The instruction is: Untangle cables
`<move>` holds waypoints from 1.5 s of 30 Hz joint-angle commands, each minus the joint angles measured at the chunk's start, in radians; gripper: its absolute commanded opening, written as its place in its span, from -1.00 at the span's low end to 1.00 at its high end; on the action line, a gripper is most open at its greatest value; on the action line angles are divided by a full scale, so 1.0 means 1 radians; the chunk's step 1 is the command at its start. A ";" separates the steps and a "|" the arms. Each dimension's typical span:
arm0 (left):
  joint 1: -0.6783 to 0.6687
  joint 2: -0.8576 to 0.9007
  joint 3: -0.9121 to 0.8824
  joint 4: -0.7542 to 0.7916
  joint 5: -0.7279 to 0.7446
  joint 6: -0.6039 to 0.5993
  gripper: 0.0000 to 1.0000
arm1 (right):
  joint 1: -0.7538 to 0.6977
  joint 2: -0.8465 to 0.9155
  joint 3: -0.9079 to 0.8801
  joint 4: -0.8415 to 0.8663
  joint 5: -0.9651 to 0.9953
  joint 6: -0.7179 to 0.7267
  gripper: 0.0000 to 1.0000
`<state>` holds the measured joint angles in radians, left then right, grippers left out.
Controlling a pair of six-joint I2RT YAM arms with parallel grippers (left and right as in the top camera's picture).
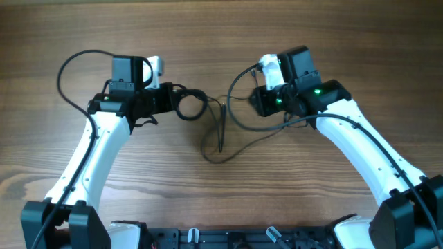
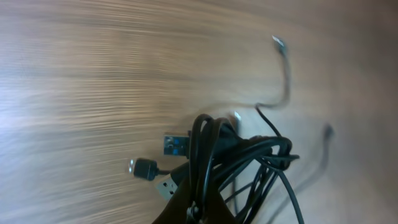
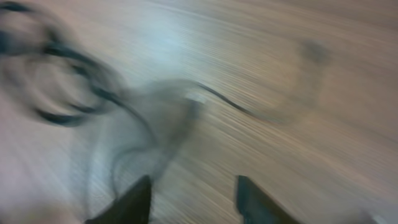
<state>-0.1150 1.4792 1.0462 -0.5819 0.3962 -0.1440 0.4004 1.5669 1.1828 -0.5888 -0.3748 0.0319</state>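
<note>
Cables (image 1: 190, 105) bunch in the clenched left hand (image 1: 168, 99); the right hand (image 3: 194, 184) gapes, released.

Wooden table (image 1: 221, 41), black cables (image 1: 222, 131) lying loose

White arms (image 1: 102, 149), black wrists (image 1: 142, 100)

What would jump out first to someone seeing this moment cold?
A tangled bundle of black cables sits clamped in the shut left gripper, left of centre above the wooden table, with a blue-tongued USB plug poking out. Opposite, the right gripper stands open and empty, its view badly blurred. Loose strands trail between the arms.
</note>
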 commanded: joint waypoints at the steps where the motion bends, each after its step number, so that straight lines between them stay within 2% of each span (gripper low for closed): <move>1: -0.049 -0.022 -0.001 -0.011 0.161 0.236 -0.92 | 0.027 -0.013 0.000 0.078 -0.238 -0.138 0.17; 3: -0.068 -0.022 -0.001 -0.008 0.161 0.246 -0.92 | 0.040 -0.010 0.000 0.126 -0.237 -0.138 0.37; 5: -0.083 -0.022 -0.001 -0.003 0.161 0.245 -0.92 | 0.053 -0.002 0.000 0.153 -0.236 -0.139 0.48; 13: -0.095 -0.022 -0.001 0.001 0.165 0.245 -0.92 | 0.106 0.108 0.000 0.159 -0.196 -0.161 0.43; 15: -0.095 -0.022 -0.001 0.001 0.172 0.245 -0.92 | 0.108 0.132 0.000 0.168 -0.204 -0.160 0.18; 18: -0.095 -0.022 -0.001 0.001 0.172 0.245 -0.92 | 0.107 0.145 0.000 0.169 -0.203 -0.158 -0.56; 20: -0.095 -0.022 -0.001 0.002 0.172 0.245 -0.92 | 0.107 0.145 0.000 0.169 -0.203 -0.129 -0.86; 21: -0.095 -0.022 -0.001 0.002 0.172 0.245 -0.92 | 0.107 0.144 0.000 0.169 -0.203 -0.124 -0.91; 25: -0.094 -0.021 -0.001 0.006 0.169 0.238 -0.92 | 0.107 0.144 0.000 0.145 -0.166 -0.119 -0.91; 27: -0.087 -0.022 -0.001 0.014 0.151 0.193 -0.92 | 0.106 0.144 0.000 0.124 -0.088 -0.077 -0.92; 31: -0.031 -0.022 -0.001 0.024 0.049 0.040 -0.92 | 0.071 0.144 0.000 0.025 0.303 0.167 -0.91; 33: 0.009 -0.022 -0.001 0.018 -0.023 -0.040 -0.92 | 0.032 0.144 0.000 -0.015 0.385 0.247 -0.91; 34: 0.048 -0.022 -0.001 0.005 -0.077 -0.098 -0.92 | -0.012 0.144 0.000 -0.032 0.380 0.280 -0.91; 37: 0.116 -0.021 -0.001 -0.028 -0.099 -0.154 -0.92 | -0.080 0.144 0.000 -0.040 0.354 0.330 -0.92; 41: 0.171 -0.021 -0.002 -0.070 -0.095 -0.156 -0.92 | -0.148 0.144 0.000 -0.042 0.269 0.358 -0.91; 45: 0.176 -0.021 -0.002 -0.081 -0.079 -0.156 -0.92 | -0.161 0.144 0.000 -0.064 0.296 0.449 -0.91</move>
<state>0.0467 1.4780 1.0435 -0.6594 0.3912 -0.2714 0.2546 1.7039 1.1862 -0.6338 -0.1822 0.3702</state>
